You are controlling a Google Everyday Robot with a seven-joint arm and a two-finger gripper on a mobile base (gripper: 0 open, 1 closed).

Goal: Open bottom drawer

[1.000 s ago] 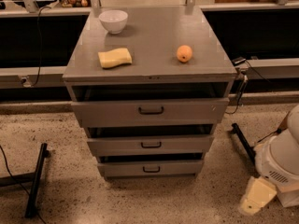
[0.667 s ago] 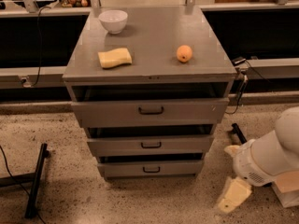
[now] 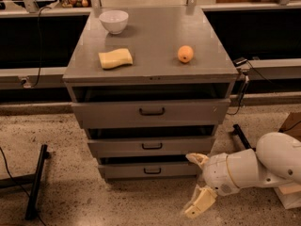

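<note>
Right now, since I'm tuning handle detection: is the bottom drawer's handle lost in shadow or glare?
Camera view: no. The bottom drawer front is evenly, dimly lit and its dark handle stands out. Deep shadow fills only the gap above it. There is a mild sheen on the cabinet top. The gripper, open and low at the drawer's right, shows pale against the floor.

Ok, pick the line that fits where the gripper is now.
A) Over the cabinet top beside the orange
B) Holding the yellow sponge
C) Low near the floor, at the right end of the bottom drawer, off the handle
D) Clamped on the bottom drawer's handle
C: the gripper hangs low by the right end of the bottom drawer, fingers spread, clear of its handle. The orange and sponge lie on the cabinet top.
</note>
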